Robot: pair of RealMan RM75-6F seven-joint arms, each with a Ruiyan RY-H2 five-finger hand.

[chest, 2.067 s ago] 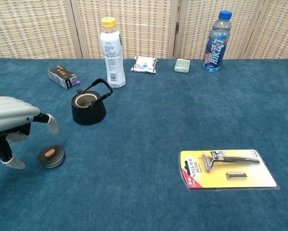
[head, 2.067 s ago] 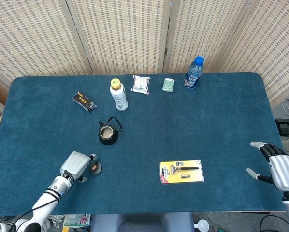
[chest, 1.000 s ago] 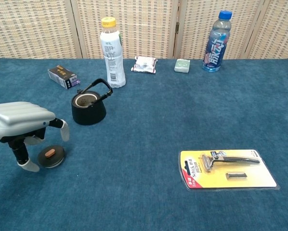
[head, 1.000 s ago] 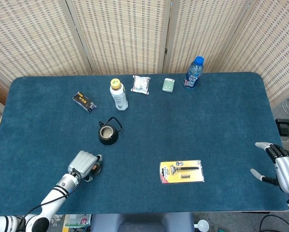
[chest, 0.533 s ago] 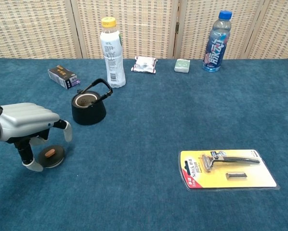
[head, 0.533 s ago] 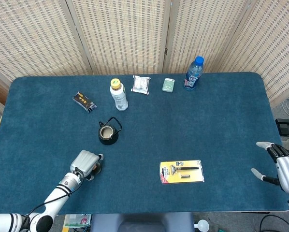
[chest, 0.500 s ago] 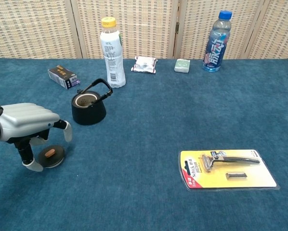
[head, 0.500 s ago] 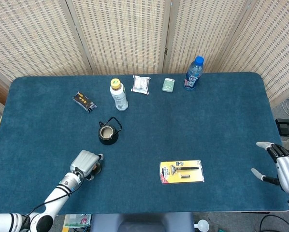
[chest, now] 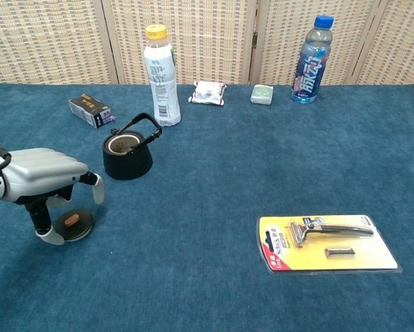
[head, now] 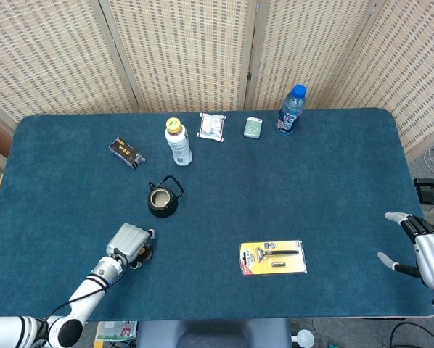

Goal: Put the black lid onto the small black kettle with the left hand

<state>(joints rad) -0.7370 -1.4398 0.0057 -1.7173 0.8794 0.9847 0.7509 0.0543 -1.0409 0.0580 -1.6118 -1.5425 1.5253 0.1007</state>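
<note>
1. The desk (head: pixel 333 167) wears a deep blue, carpet-like cover from edge to edge, and woven beige screen panels (head: pixel 181 51) close off the room behind it.
2. Compared with two seconds ago, the left robot hand (chest: pixel 44 176) has slid over from the near left edge and now arches above the black lid (chest: pixel 74 224), fingers spread and pointing down around it, nothing pinched. The right robot hand (head: pixel 427 254) hangs at the far right edge with fingers apart, holding nothing, having eased slightly outward.
3. Along the back: a tall white bottle (chest: pixel 160 66) with a yellow cap, and a clear blue-capped bottle (chest: pixel 311 59).
4. The yellow razor card (chest: pixel 327 243) lies flat near the front, glossy under its blister.
5. The small black kettle (chest: pixel 127 153) stands open-topped, round and squat, wire handle tilted up, just beyond the lid.
6. The lid is a flat black disc with an orange knob, lying on the cloth.
</note>
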